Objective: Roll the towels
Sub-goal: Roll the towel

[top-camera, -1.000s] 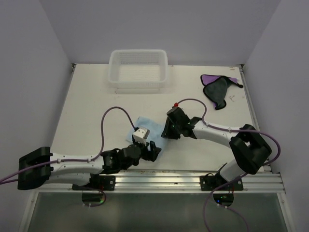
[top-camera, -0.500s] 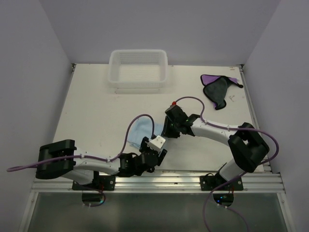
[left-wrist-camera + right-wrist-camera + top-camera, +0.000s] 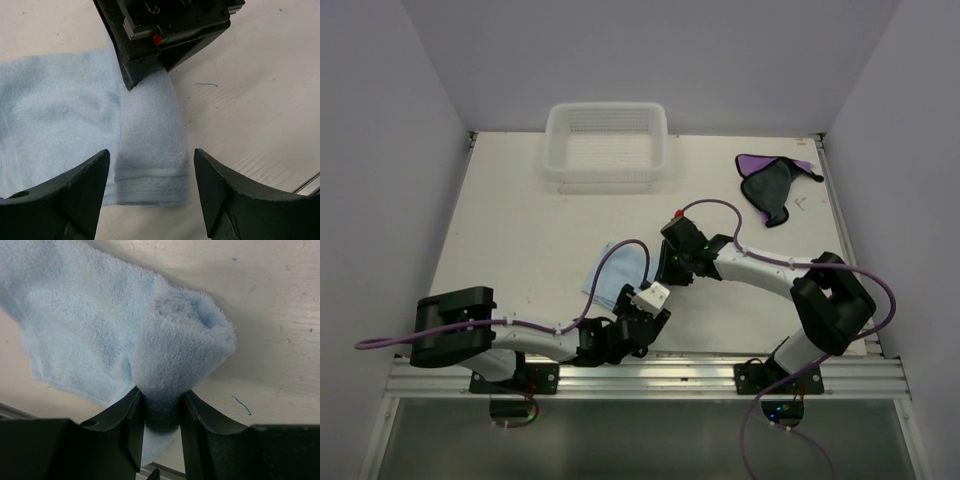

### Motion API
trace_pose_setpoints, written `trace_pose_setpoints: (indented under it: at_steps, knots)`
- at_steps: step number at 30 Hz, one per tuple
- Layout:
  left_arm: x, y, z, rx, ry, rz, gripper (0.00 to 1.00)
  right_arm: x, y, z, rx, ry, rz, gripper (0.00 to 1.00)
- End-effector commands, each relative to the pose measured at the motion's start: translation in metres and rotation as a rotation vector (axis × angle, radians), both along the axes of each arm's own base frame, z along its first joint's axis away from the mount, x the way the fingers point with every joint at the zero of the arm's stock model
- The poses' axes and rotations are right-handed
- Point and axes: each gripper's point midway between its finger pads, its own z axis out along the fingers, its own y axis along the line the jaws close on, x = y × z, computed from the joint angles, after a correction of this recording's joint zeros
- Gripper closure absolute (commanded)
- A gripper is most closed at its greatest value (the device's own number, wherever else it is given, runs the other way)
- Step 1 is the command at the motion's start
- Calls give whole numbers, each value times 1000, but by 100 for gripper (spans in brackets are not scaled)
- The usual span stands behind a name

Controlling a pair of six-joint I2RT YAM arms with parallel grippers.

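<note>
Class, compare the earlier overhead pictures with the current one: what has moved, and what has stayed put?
The left gripper turned, shifting only slightly; it stands open astride the light blue towel's rolled end. The right gripper stayed in place, pinching that roll. The white basket and purple towel stayed put.

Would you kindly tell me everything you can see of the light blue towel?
The light blue towel is soft, fluffy terry cloth, partly rolled: one side is wound into a thick roll whose spiral end shows, while the rest lies flat on the table, near its front middle. The right hand is shut on one end of the roll, pinching it. The left hand is open, a finger on either side of the roll's other end, not gripping it.
</note>
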Motion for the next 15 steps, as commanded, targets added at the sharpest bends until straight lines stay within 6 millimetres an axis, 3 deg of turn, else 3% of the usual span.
trace_pose_setpoints:
  at_steps: [1, 5, 15]
  knots:
    - [-1, -22, 29, -114, -38, -19, 28, 6, 4, 7, 1, -8, 11, 66]
    - [-6, -27, 30, -149, -27, -57, 27, 7, 5, 8, 1, -8, 11, 66]
    - [-2, -28, -2, -53, -7, -13, 29, 9, 6, 12, 6, -15, 12, 66]
